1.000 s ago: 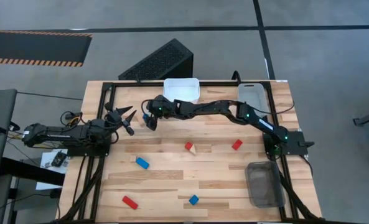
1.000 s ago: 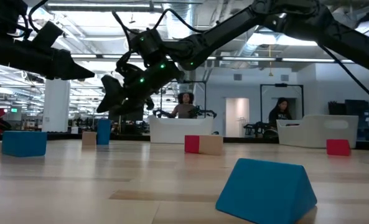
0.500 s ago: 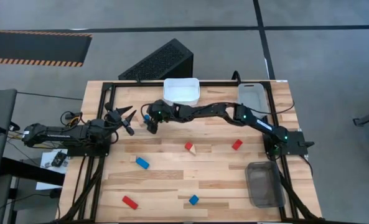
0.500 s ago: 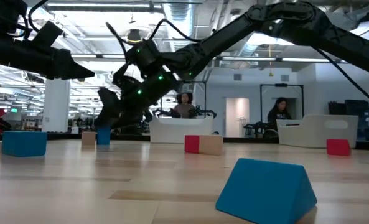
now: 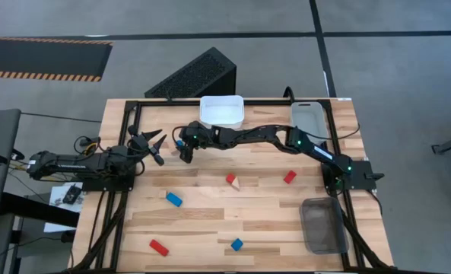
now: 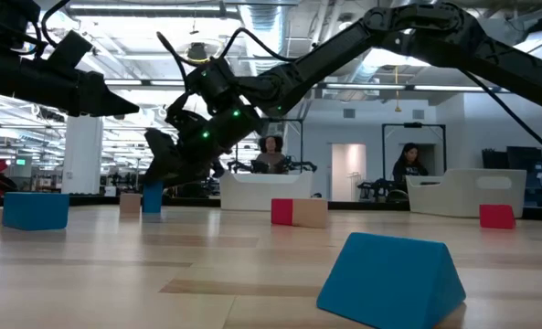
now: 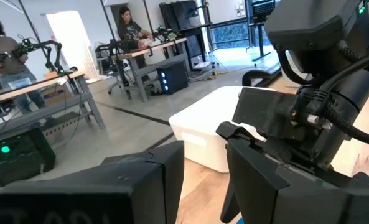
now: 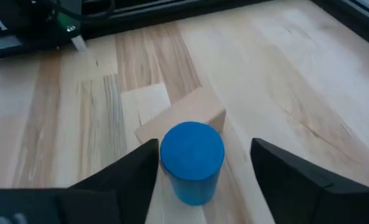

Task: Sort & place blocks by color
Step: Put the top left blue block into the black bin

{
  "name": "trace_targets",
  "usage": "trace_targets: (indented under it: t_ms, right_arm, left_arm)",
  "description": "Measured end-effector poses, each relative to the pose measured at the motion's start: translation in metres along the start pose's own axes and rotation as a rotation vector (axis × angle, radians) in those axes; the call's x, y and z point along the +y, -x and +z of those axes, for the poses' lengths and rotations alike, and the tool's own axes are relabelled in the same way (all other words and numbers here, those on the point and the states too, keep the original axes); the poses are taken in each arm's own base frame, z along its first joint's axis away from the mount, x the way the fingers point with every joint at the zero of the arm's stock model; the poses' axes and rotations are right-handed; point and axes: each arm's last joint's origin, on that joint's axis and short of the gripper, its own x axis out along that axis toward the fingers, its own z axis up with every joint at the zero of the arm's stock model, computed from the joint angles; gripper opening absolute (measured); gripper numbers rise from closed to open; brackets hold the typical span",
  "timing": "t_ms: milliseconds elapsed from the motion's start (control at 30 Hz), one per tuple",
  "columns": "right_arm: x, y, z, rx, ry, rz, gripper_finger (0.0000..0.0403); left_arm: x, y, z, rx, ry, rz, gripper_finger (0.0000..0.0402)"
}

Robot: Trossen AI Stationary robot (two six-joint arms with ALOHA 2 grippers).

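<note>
My right tool [image 8: 193, 168] is spread wide around the blue cylinder [image 8: 191, 160], which stands on the bench [image 5: 210, 205] just in front of the white bin [image 5: 222, 111], touching a wooden block [image 8: 187, 112]. I straddle it for a clean pinch. My left tool [image 5: 153, 144] waits left of the bin, fingers parted.

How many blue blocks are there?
3: a blue bar at left-centre, a blue wedge near the front edge, a blue cylinder between the jaws of the right gripper. Others may be hidden.
</note>
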Motion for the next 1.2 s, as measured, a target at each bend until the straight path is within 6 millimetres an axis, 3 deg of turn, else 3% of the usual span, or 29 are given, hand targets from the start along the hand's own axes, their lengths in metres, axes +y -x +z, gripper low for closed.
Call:
trace_targets:
  t_ms: [333,500,700,867,1033,1200]
  right_arm:
    - [0.001,0.004,0.002,0.036,0.013,-0.002,0.0111]
    - [0.003,0.018,0.017,0.036,0.025,0.039,0.0109]
    - [0.005,0.045,0.035,0.126,0.069,0.067,0.0139]
    - [0.008,0.068,0.050,0.167,0.083,0.098,0.0122]
    - [0.013,0.090,0.047,0.339,0.084,0.170,0.0116]
    - [0.032,0.129,0.051,0.512,0.113,0.189,0.0118]
  left_arm:
    - [0.000,0.000,0.001,-0.009,-0.035,0.002,0.0114]
    - [0.000,0.000,0.002,-0.013,-0.033,0.003,0.0114]
    - [0.000,0.000,0.001,-0.012,-0.034,0.002,0.0114]
    - [0.000,0.000,0.002,-0.012,-0.060,0.002,0.0114]
    - [-0.001,0.000,0.002,-0.022,-0.051,-0.051,0.0114]
    - [-0.004,0.000,0.005,-0.066,-0.019,-0.151,0.0114]
